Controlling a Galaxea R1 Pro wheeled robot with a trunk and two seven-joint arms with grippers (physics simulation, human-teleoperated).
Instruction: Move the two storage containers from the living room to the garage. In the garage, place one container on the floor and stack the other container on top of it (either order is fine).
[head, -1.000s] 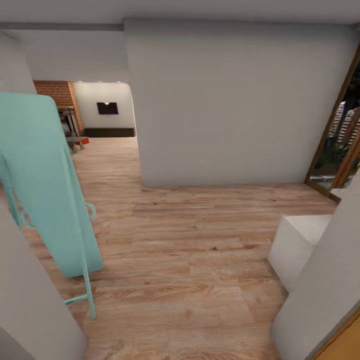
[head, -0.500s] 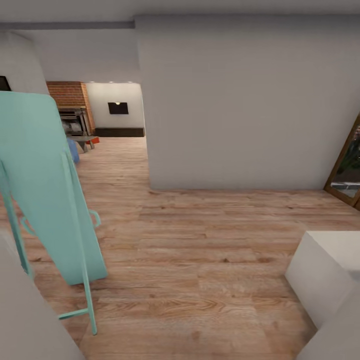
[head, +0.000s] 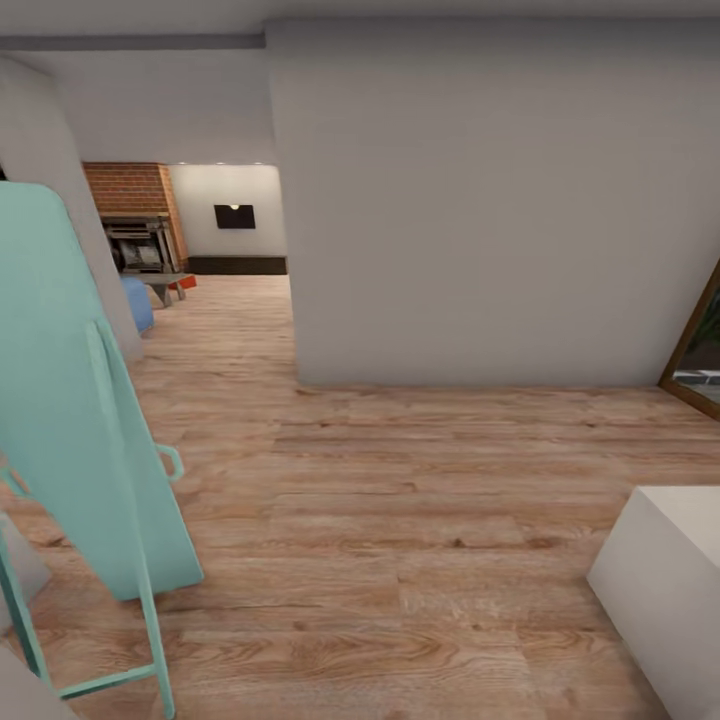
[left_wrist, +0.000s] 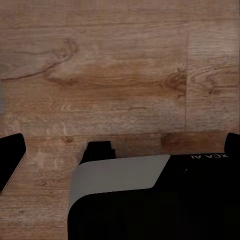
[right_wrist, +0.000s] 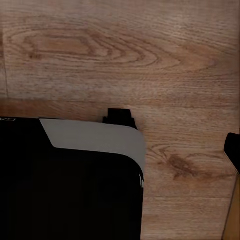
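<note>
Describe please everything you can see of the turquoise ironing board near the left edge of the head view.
The turquoise ironing board stands folded and tilted, its top cut off by the picture's left edge. Its flat face looks smooth and matte. Thin tubular legs of the same colour run down it to the wood-plank floor, where its lower end rests.

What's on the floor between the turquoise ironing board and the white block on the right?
In the head view, nothing: bare wood-plank floor runs from the turquoise ironing board across to the white block.

Black body housing (left_wrist: 165, 210) with light grey rounded panel (left_wrist: 117, 175); white lettering near edge; black end effector finger (right_wrist: 120, 117).
</note>
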